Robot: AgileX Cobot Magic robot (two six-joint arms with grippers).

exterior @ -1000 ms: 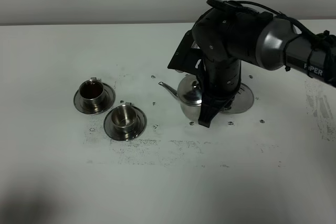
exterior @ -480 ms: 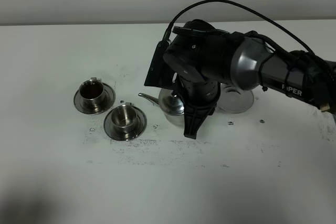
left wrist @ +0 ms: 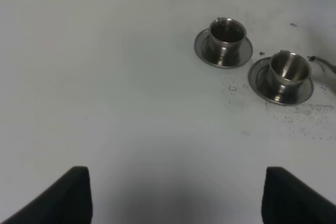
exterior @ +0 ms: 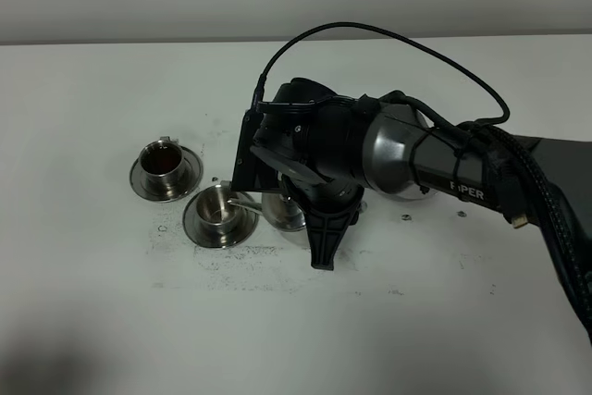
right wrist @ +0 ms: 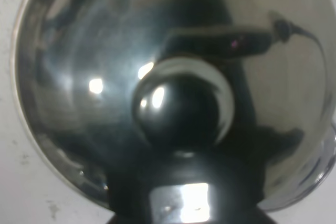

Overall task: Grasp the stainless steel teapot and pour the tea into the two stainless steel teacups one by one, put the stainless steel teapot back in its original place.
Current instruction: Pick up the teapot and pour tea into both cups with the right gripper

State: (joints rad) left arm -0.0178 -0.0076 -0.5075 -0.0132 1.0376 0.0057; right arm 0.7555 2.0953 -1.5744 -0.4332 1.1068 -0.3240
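My right gripper is shut on the handle of the stainless steel teapot, which hangs just right of the near teacup. The thin spout reaches over that cup's rim. No stream of tea shows there. The far teacup holds dark reddish tea. Both cups stand on round saucers. In the right wrist view the teapot's lid and knob fill the frame. The left wrist view shows both teacups and the spout tip. My left gripper is open, far from them.
The right arm stretches across the white table from the right edge and hides the area behind the teapot. Dark specks and smudges mark the table in front of the cups.
The right arm has carried the teapot leftward, off its saucer, until the spout is over the near teacup. The cups and the left gripper have not moved.
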